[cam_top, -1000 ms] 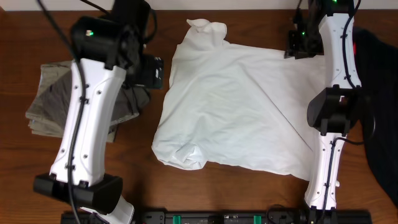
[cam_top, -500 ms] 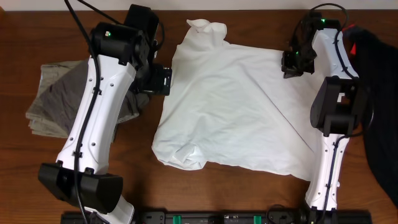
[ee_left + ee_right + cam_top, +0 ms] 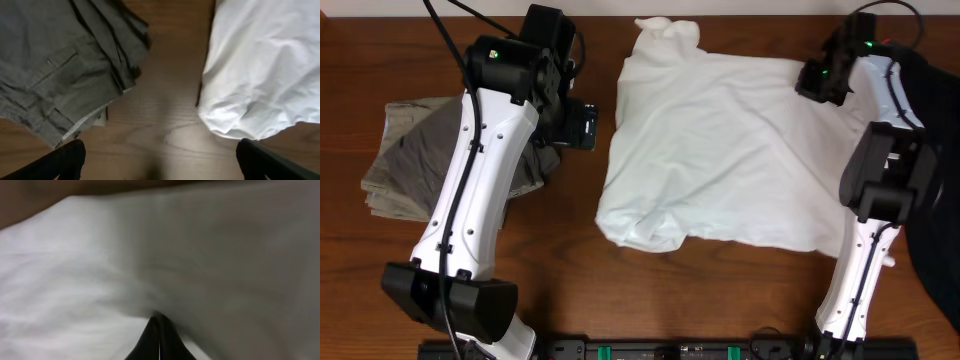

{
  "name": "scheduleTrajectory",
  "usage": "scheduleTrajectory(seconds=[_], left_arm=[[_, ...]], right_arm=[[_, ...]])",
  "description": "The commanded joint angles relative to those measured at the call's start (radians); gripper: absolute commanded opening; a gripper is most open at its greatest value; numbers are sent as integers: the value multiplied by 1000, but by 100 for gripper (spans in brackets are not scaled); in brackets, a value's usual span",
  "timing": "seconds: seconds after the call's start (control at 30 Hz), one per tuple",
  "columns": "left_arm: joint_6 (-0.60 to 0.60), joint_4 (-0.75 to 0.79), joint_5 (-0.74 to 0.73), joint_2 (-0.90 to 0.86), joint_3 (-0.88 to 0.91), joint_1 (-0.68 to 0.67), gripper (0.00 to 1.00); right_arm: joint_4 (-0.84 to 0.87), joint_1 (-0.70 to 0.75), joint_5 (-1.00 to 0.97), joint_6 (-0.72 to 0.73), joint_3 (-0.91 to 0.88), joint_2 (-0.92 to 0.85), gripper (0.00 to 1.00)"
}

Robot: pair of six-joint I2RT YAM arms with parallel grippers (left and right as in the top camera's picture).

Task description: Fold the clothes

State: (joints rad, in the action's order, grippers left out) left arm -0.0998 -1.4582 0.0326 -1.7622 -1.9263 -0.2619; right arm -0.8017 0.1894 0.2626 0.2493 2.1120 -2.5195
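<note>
A large white T-shirt (image 3: 720, 140) lies spread and rumpled over the middle of the wooden table. My right gripper (image 3: 810, 82) is shut on the T-shirt's upper right edge; in the right wrist view the shut fingers (image 3: 159, 330) pinch white cloth (image 3: 100, 280). My left gripper (image 3: 582, 128) is open and empty over bare wood between the T-shirt's left edge (image 3: 260, 75) and the grey-khaki trousers (image 3: 420, 160), which also show in the left wrist view (image 3: 55, 65). Its fingertips (image 3: 160, 160) sit wide apart.
A black garment (image 3: 932, 160) lies at the table's right edge behind my right arm. The trousers sit folded at the left. Brown wood shows along the front of the table (image 3: 670, 300).
My right gripper has pulled the T-shirt's upper right edge rightward and back, dragging the whole shirt to the right. My left arm moved only a little, then held near the shirt's left edge.
</note>
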Motion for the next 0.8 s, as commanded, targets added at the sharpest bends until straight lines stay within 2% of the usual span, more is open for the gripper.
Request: scheduleTrajectory(seconds=[0.0,0.03,0.13,0.37,0.63,0.77], left_arm=[[12,6,-1,0,2,3,98],[12,6,-11,-2,2,3,98],[13,2,-47,-6,5,3,98],[13,34,-185,-11,104,2,98],[13,238,-375,-11,453,-21,98],[12,341,-409,-11,599,-56,98]], right_arm=[[45,31,153,-65,-26,-69,19],[47,37,220,-94,-13,-66,30],[13,52,366,-164,30,-42,42],[-126,75,471,-214,81,139,48],[-320,53,414,-213,81,397,56],[-407,14,335,-214,81,471,58]])
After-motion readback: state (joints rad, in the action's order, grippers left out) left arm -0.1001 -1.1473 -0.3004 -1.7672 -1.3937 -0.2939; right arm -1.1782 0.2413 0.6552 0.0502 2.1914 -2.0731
